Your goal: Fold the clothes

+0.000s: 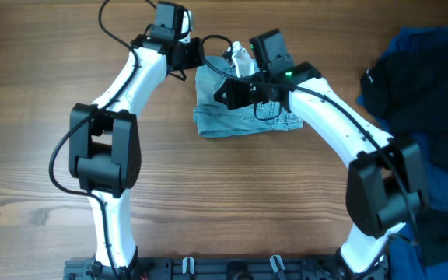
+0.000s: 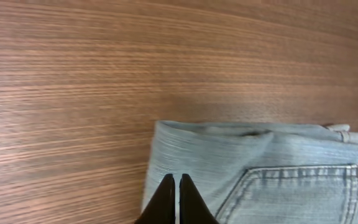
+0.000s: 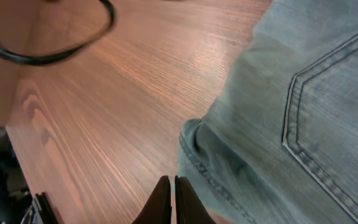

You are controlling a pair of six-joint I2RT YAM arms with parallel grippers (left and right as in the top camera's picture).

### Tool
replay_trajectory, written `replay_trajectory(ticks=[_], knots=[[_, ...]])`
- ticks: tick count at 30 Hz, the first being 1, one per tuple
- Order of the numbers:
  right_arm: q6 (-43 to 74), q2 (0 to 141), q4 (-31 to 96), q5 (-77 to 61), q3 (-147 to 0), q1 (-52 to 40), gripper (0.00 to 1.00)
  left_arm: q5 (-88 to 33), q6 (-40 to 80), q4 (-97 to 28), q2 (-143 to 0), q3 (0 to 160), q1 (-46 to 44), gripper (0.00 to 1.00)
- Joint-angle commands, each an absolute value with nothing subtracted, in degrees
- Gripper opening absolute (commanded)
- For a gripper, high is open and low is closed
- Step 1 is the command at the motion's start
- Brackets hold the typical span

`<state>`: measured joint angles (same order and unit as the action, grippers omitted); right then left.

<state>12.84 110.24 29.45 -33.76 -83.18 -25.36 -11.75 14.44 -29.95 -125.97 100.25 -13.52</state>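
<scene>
1. Left claw (image 2: 174, 198) has its two fingers pressed together, with only a hairline between the tips. It hangs over the left side of the denim shorts (image 1: 243, 120), near a stitched pocket (image 2: 297, 193).
2. Right claw (image 3: 169, 198) is closed in the same way, raised over a seamed edge (image 3: 194, 155) of the same bundle.
3. Whether a thin layer of denim is caught between either pair of tips I cannot say surely, because the picture border cuts the fingers. The cloth below them lies flat and not lifted, so I judge that they hover and do not pull.
4. The shorts lie in the far middle of the tabletop (image 1: 208, 202) as a compact packet of stacked layers, and the two arms reach it from left and right.
5. This placing makes sense to me: from above the packet's left part, both claws can come down to grip its left edge.
6. The pile of dark clothes (image 1: 430, 70) sits at the right edge, well apart. This is a sensible place, as I judge, since there it cannot mix with the work.
</scene>
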Motion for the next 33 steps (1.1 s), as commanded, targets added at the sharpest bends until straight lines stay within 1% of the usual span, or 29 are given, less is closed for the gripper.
replay_trajectory(ticks=[1,6,11,16,22,26,28,29,33], knots=[[14.11,112.77,27.35,-32.58,-82.87,-25.54,0.04,-11.25,13.67,-28.99,-128.64,100.29,-13.21,0.06],[15.62,114.63,22.68,-31.94,-82.87,-25.54,0.04,-13.50,13.69,-28.23,-131.09,100.29,-13.23,0.06],[15.66,117.03,20.99,-31.90,-82.87,-25.54,0.04,-13.67,13.72,-27.59,-132.05,100.29,-13.26,0.06],[20.32,121.60,18.37,-31.97,-82.87,-26.30,0.04,-13.96,13.72,-27.70,-134.23,100.29,-13.61,0.07],[23.07,124.90,25.82,-32.77,-81.43,-30.70,0.04,-14.04,13.69,-27.35,-136.03,100.29,-13.61,0.06],[35.75,125.36,28.29,-33.01,-76.88,-33.28,0.04,-14.04,13.69,-26.70,-136.03,100.29,-13.61,0.06],[41.74,125.36,28.32,-36.03,-74.17,-33.93,0.04,-13.98,13.67,-26.63,-136.03,100.29,-13.58,0.05],[43.48,125.36,28.25,-37.28,-73.19,-33.95,0.04,-13.85,13.69,-26.46,-136.03,100.29,-13.58,0.05],[42.61,124.49,27.40,-39.11,-72.55,-33.87,0.05,-13.89,13.69,-26.09,-135.98,100.31,-13.19,0.04]])
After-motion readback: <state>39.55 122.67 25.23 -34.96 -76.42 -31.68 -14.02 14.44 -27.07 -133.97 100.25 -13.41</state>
